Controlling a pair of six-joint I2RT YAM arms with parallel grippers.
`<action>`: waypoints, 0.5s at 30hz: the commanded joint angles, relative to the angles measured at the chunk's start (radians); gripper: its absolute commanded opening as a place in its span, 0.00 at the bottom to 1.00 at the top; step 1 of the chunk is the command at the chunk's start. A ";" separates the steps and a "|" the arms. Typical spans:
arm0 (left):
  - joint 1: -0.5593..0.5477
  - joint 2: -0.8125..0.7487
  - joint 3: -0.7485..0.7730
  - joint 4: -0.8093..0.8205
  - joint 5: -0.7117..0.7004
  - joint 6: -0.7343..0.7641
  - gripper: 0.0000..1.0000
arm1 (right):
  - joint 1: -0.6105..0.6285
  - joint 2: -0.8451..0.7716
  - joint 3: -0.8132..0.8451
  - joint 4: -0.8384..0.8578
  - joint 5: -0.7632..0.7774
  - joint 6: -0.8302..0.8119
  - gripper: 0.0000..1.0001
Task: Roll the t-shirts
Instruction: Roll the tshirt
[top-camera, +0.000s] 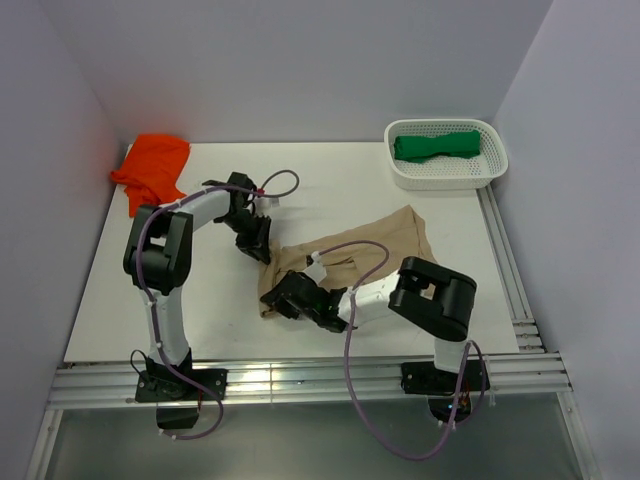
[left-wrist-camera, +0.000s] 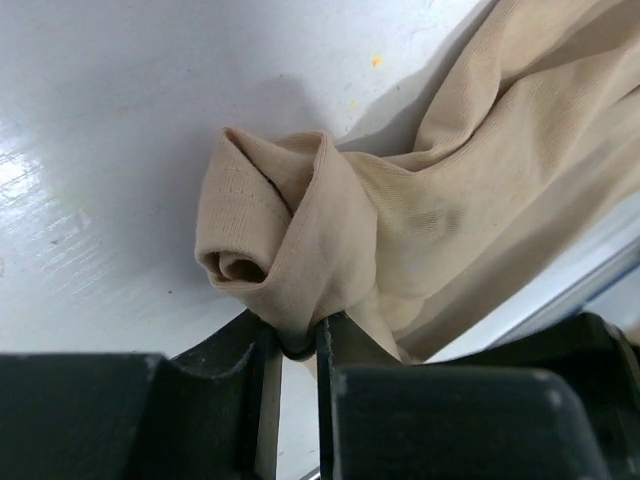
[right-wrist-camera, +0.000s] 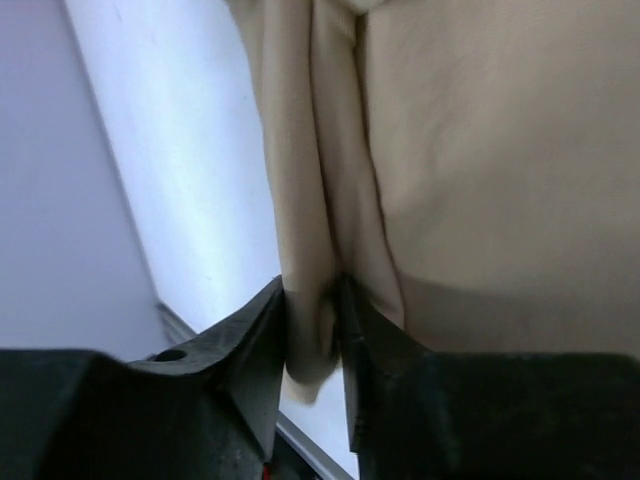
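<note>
Black fingers of the left gripper (left-wrist-camera: 298, 345) fill the bottom of the left wrist view, clamped on a twisted fold of the tan t-shirt (left-wrist-camera: 420, 220). Just above them the cloth curls into a small loose roll, its stitched hem showing along the edge. The right gripper (right-wrist-camera: 312, 300) has a narrow vertical pleat of the same shirt between its fingers; the pleat fills the gap, but I cannot tell whether they actually press on it.

From above, the tan shirt lies crumpled on the white table (top-camera: 200, 320), right of the middle. It is soft, plain and creased, bunched narrow at its near-left end where both grippers meet it, and spread wider at the far right. Its long axis runs on a diagonal from that near-left end up toward the white basket (top-camera: 447, 178), which holds the green t-shirt (top-camera: 437, 145). The orange t-shirt (top-camera: 152, 165) sits heaped at the far-left corner.
</note>
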 joint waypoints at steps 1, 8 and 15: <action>-0.016 -0.030 0.018 0.046 -0.180 0.064 0.10 | 0.061 -0.057 0.071 -0.286 0.032 -0.079 0.36; -0.032 -0.032 0.044 0.006 -0.264 0.078 0.11 | 0.125 -0.083 0.246 -0.693 0.156 -0.145 0.44; -0.052 -0.027 0.086 -0.039 -0.315 0.084 0.11 | 0.158 -0.105 0.413 -0.901 0.290 -0.191 0.44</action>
